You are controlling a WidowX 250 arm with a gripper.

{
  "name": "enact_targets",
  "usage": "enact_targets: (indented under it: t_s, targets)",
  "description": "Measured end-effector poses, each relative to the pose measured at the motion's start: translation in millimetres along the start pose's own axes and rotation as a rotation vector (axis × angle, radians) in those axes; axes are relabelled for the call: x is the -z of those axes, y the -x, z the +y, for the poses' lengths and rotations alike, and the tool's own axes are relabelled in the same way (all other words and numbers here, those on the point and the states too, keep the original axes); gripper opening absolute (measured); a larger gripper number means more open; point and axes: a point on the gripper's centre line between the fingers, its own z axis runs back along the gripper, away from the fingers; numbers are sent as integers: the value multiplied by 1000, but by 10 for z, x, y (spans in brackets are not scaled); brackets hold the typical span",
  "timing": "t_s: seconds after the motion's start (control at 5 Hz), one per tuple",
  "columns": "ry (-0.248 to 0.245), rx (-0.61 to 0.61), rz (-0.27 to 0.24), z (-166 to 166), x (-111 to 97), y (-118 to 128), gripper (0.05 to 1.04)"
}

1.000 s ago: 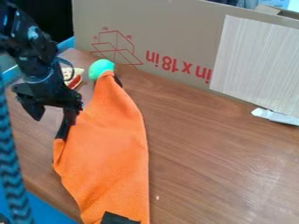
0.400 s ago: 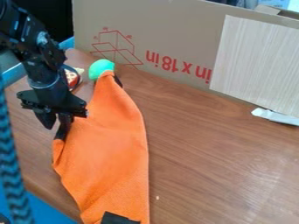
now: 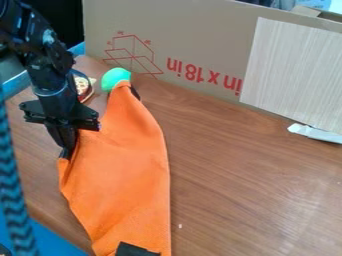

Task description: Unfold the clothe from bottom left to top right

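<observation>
Well, nearest us the orange cloth [image 3: 127, 185] stretches from the bottom edge towards the upper left of the frame. Partway up its left edge, we see the black gripper [image 3: 67, 150] – its fingers drawn together, pinching the fabric. Beyond – at the cloth's narrow tip – we find a green ball [image 3: 115, 78], then cardboard [image 3: 194, 40].

Counter [image 3: 254, 190]: wide way through, right of the orange cloth [image 3: 123, 185]
Cardboard [image 3: 194, 30]: walls off the far side
Green round thing [image 3: 115, 79]: blocks the cloth's narrow tip
White scrap [image 3: 315, 133]: obstacle beside the cardboard
Patterned strip [image 3: 10, 190]: bars the left edge
</observation>
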Motion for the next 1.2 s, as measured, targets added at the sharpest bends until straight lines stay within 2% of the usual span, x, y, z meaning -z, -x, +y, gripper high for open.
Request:
enact_targets:
  t_s: [0.2, 0.6, 0.8, 1.2]
  targets:
    - [25, -11, 30, -28, -41, -13, 50]
    - [89, -57, 91, -351, -345, -186, 50]
    - [83, -69, 79, -629, -500, -311, 50]
    - [3, -58, 125, -1400, -302, -396, 50]
